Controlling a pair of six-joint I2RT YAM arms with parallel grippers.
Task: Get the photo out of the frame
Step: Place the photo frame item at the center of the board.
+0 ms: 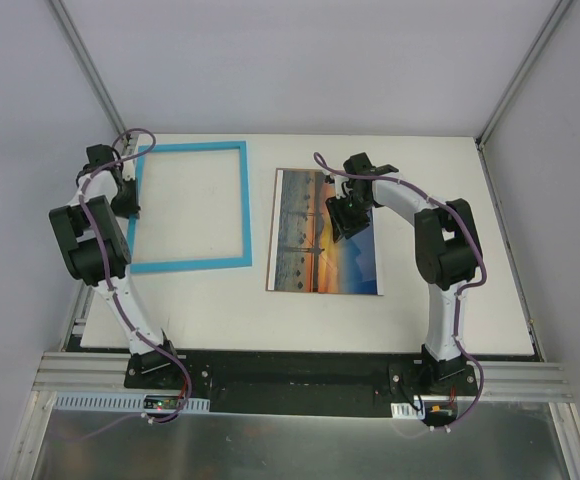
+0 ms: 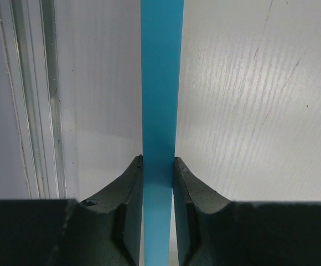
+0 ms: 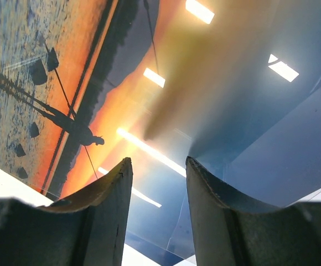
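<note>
Top external view shows the blue frame (image 1: 192, 263) lying flat on the white table (image 1: 410, 310). The table shows through the middle of the frame. The photo (image 1: 300, 255) lies flat on the table, just to the right of the frame. A thin strip of table shows between them, so the two are apart. The photo has an orange sky, blue water and small dark shapes.

The left gripper (image 1: 132, 205) is at the left side of the frame. In the left wrist view its two fingers (image 2: 130, 188) press on the blue bar from both sides. It is clamped on the frame. The bar runs straight away from the fingers, with white table on each side of it.

The right gripper (image 1: 338, 228) is to the right of the frame, over the right part of the photo. In the right wrist view its fingers (image 3: 110, 199) stand apart, and the photo shows in the gap. The shiny photo fills that view, with bright lights glinting on it. I cannot tell if the fingertips touch the photo.
</note>
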